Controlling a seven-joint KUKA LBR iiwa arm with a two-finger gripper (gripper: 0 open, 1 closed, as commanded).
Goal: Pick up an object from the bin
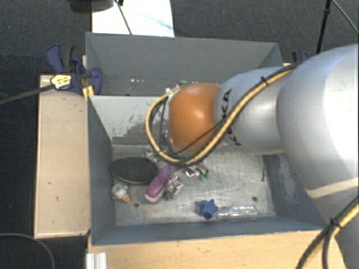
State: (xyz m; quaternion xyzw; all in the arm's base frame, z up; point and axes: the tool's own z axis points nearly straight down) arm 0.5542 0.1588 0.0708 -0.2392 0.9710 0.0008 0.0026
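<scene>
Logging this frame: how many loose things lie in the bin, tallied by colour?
Black (flat disc): 1
Purple (stubby piece): 1
White and orange (small lump): 1
Blue (small scrap): 1
Clear (tube-like piece): 1
Total: 5 in sight; the arm may hide more beneath it.

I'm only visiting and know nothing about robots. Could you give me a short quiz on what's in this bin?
1. True or false: the black disc lies towards the left end of the bin.
2. Which colour is the thing lying closest to the hand? A) purple B) yellow C) green
3. Fill in: the small blue thing lies by the bin's ____ wall (near or far).
Key: 1 true; 2 A, the purple object; 3 near.
</scene>
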